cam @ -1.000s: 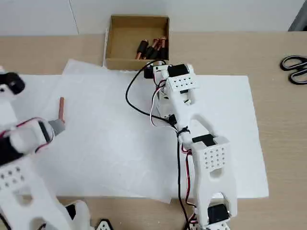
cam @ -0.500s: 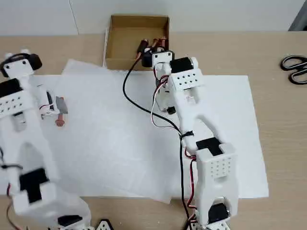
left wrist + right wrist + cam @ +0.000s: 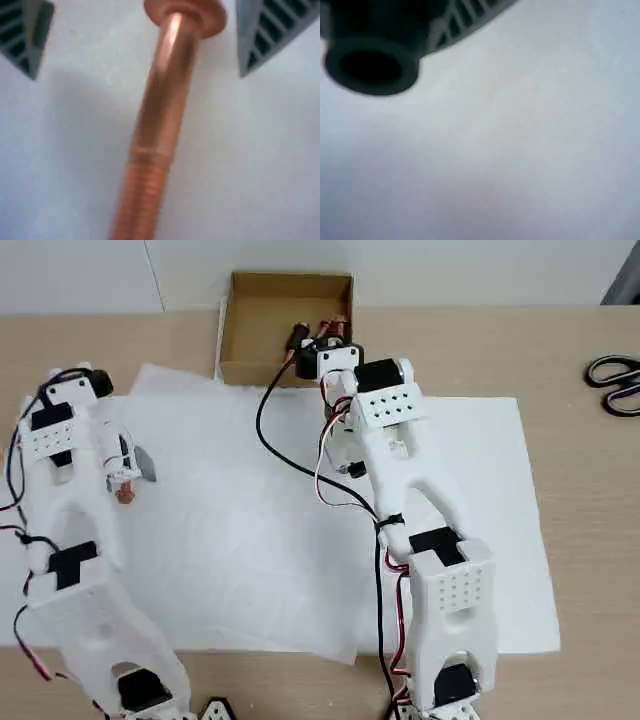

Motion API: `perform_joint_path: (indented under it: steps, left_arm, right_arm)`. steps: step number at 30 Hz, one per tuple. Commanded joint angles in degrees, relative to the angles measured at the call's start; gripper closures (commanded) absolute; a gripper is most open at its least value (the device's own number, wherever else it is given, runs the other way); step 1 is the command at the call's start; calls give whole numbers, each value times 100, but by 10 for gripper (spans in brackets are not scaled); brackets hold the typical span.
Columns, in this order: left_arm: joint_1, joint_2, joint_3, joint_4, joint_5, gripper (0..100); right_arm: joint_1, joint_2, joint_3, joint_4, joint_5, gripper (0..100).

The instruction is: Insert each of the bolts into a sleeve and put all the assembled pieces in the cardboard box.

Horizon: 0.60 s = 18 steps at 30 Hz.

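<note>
The copper bolt [image 3: 123,488] lies on the white foam sheet [image 3: 230,540], well away from the cardboard box [image 3: 240,330], off toward the left arm's side and nearer the arms' bases. The left claw [image 3: 137,74] hangs directly over it, released. The two grey fingertips [image 3: 30,40] stand wide apart, one on each side of the bolt's flanged head, and neither touches it. The bolt's long axis runs crosswise to the line between the fingertips, with the head in the gap and the threaded end pointing away from it. A plain closing of the jaws would therefore catch it at or just below the head. The left arm is bent up and over, its wrist pitched down at the sheet.

The right arm reaches toward the box, its wrist just short of the box's near wall. The right claw [image 3: 415,35] appears clenched on a black sleeve [image 3: 370,70], whose open bore hangs above bare foam. Only one ribbed finger shows against the sleeve, so that grip is a judgement.

Several assembled pieces [image 3: 320,335] already lie in the box, at the corner nearest the right arm. The left arm is much the nearer to the loose bolt. The next step looks to be gripping it and carrying it boxward to meet the sleeve.
</note>
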Motion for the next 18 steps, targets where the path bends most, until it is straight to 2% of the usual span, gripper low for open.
perform_joint_path:
  steps: [1, 7, 10, 18]
  left_arm:
    - [53, -35, -259, -97, -26, 836]
    - [255, -35, -259, -44, -53, 919]
    - [457, -35, -259, 88, -62, 995]
    - [809, -35, -259, 123, -62, 994]
  right_arm:
    - [4, -426, -35, -154, 53, 991]
    - [13, -426, -35, -198, 53, 991]
    - [13, -426, -35, -198, 53, 991]
    - [22, -426, -35, -180, 62, 991]
